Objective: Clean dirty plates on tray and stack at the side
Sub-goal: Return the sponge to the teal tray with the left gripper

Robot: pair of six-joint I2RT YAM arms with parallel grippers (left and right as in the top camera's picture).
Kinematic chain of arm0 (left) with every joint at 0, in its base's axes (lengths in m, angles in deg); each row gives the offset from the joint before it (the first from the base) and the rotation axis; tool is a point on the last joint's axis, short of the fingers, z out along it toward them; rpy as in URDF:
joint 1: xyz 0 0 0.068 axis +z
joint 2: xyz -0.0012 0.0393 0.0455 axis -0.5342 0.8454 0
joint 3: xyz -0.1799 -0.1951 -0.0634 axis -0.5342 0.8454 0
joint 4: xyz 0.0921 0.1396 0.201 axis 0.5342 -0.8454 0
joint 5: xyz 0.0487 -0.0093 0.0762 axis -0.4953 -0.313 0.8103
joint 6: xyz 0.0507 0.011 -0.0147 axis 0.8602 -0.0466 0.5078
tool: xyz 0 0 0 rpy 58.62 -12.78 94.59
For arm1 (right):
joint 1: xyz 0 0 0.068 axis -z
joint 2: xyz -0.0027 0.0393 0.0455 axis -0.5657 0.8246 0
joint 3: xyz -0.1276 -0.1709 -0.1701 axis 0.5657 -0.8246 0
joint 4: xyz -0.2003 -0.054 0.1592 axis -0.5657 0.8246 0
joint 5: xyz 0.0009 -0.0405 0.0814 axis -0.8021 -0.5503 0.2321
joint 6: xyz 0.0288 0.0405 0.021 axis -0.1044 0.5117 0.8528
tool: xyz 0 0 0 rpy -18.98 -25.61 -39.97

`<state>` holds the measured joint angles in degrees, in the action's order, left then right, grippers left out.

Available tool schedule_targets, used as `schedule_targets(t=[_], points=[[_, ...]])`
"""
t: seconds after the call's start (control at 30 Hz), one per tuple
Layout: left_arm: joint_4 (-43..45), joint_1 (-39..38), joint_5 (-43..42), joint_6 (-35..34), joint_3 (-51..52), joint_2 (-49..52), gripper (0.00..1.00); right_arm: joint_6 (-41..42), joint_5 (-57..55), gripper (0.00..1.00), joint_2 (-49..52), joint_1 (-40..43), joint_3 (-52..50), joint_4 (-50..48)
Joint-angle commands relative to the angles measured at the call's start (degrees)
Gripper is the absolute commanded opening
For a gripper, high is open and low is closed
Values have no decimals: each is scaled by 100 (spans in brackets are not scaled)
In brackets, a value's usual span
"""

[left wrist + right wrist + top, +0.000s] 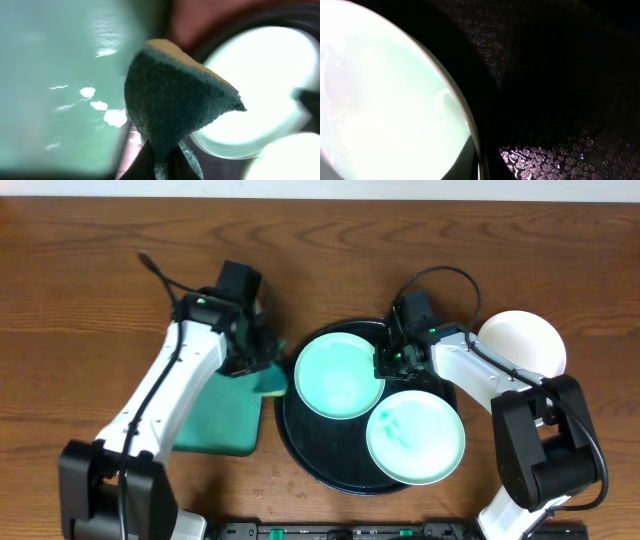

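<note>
**Sponge moving on the left, far plate steadied on the right**

The left gripper (159,161) is closed tight on a sponge (175,100), holding it by its lower corner over the right edge of the green tray (225,420), just beside the black tray (300,450). I think it is on its way left to be let go in the green tray. The right gripper (392,363) is closed at the right rim of the far plate (340,375) and seems to pinch it, probably so the plate does not slide. The near plate (415,435), with green smears, also lies in the black tray. The white plate (520,345) rests on the table (80,260) to the right and looks clean. The left arm stretches from the near left corner toward the far right, with its wrist bent down. The right arm is folded at the elbow, with the forearm reaching left and the wrist low.
</note>
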<state>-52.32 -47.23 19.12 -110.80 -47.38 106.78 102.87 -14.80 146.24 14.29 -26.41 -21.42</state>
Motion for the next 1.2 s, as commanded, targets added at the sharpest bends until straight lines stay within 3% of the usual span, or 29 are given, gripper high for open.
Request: schedule_targets(t=[0.0,0.5,0.53,0.63,0.73,0.87,1.17], points=[[-184,214,1329,44,46,168,7,140,-146,1,179,-42,-140,105],[190,892,1598,46,116,1617,10,138,-146,1,179,-42,-140,92],[190,890,1596,46,116,1637,14,136,-146,1,179,-42,-140,92],[186,887,1578,44,116,1591,40,138,-146,1,179,-42,-140,90],[146,887,1576,46,116,1384,55,133,-146,1,179,-42,-140,74],[-13,859,1576,46,114,857,64,96,-146,1,179,-42,-140,22],[-481,426,1445,68,114,-1436,78,50,223,1,109,-42,-138,-358]])
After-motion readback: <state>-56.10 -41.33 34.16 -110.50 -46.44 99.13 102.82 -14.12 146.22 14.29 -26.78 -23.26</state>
